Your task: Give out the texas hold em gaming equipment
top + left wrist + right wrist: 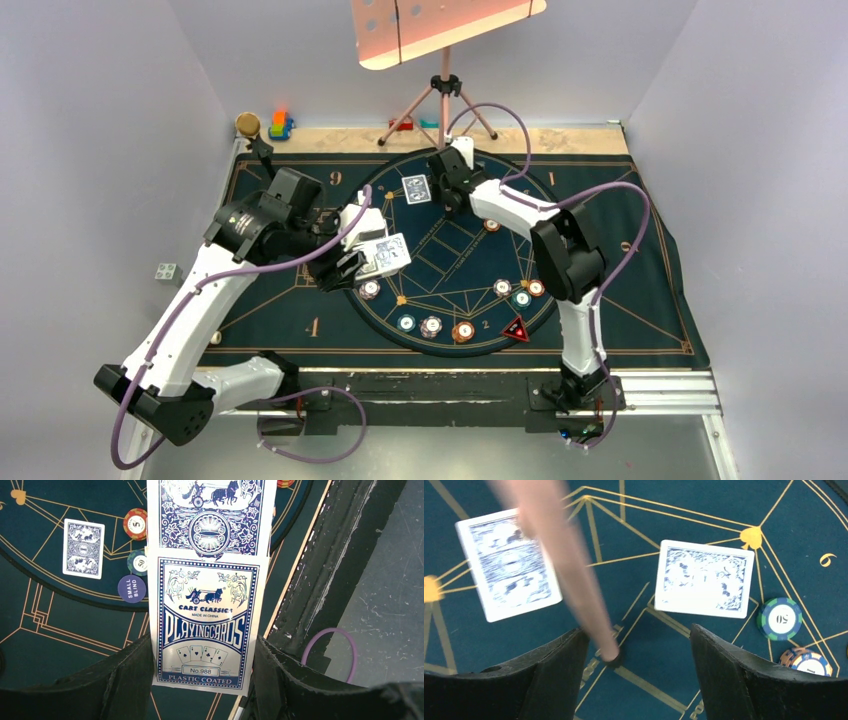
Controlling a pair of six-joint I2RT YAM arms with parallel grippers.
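The left gripper (pixel 202 652) clamps the playing-card box (pixel 206 615) at the lower centre of its view, and the right gripper (pixel 639 640) stands wide open, holding nothing.

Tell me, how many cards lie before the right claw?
2, past the right claw: one card behind a blurred pink rod, the other card beside a 50 chip. More may hide elsewhere.

Poker gear laid out on a dark mat (pixel 640 300), counted by kind.
Eight round striped chips (pixel 462 330), one dark-blue disc (pixel 132 588), one red-black triangular marker (pixel 516 329) near right, one card box (pixel 385 255) at left, two loose face-down cards (pixel 704 578) far.
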